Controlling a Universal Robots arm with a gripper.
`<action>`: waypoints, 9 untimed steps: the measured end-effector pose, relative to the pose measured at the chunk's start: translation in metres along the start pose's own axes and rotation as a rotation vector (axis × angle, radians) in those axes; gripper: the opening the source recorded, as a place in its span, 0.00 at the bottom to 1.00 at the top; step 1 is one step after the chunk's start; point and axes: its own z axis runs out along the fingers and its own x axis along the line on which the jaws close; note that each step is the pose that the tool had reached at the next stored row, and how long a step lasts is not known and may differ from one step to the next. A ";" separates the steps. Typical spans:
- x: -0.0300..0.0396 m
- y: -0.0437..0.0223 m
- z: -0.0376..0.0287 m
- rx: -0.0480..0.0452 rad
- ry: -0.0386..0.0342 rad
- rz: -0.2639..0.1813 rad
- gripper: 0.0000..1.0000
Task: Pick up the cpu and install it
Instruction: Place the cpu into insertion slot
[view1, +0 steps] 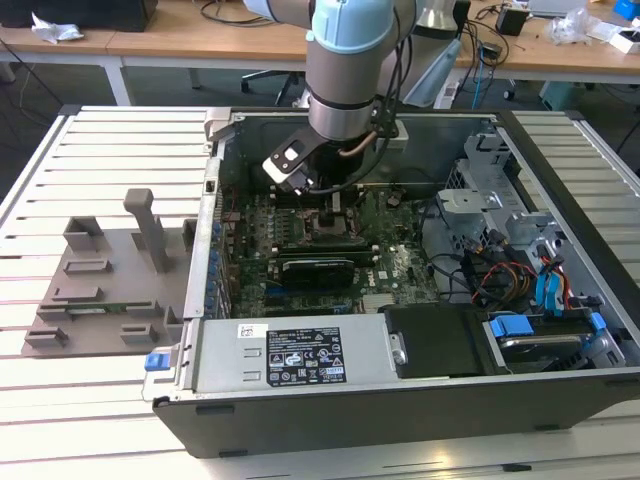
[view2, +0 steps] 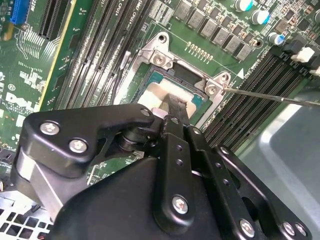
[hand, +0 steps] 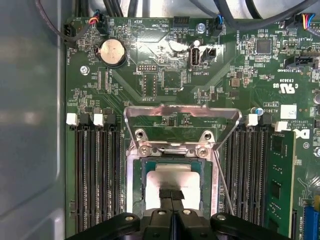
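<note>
I see the cpu (hand: 161, 178), a pale silver square with a thin rim, lying flat in the open socket (hand: 132, 186) on the motherboard (hand: 170, 75). My gripper (hand: 171, 193) has its fingers pinched together, with the tips resting on the cpu's top.

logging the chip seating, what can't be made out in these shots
- silver-grey square cpu: in both wrist views the black gripper covers part of its top, so full seating cannot be judged.
- metal socket frame: in the exterior view the black gripper hides most of it.
- green motherboard: cut off by the picture edges in both wrist views.
</note>
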 end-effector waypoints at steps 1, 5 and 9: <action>0.0000 0.0013 0.0000 0.0002 0.0002 0.000 0.11; 0.0001 0.0058 -0.0005 0.0005 0.0002 0.000 0.11; 0.0002 0.0060 -0.0085 0.0009 -0.0031 0.000 0.11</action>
